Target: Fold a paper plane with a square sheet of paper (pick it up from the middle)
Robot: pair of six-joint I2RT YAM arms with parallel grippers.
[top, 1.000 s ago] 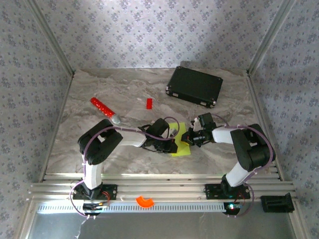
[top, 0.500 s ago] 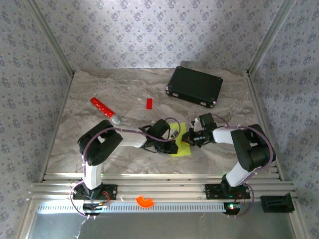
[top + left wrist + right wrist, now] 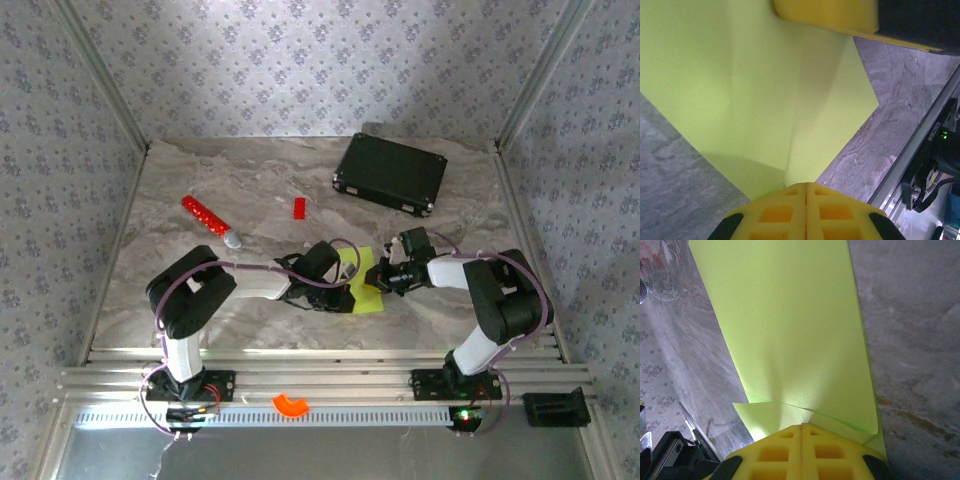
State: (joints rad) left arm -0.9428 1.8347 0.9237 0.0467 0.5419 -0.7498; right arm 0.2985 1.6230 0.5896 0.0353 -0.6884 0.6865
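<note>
Square sheet of paper (image 3: 367,300): creased, pinched between both grippers at the table's (image 3: 250,180) near middle.
Left gripper (image 3: 806,186): pads closed on one edge.
Right gripper (image 3: 801,426): pads closed on the opposite edge.
Beyond: black case (image 3: 390,173), red block (image 3: 298,207), red stick (image 3: 205,215).

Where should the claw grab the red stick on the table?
Grab the red stick around its middle, coming straight down from above. It lies flat and slanted on the table, long and thin, so pinch across its narrow width, turned to match the slant.
</note>
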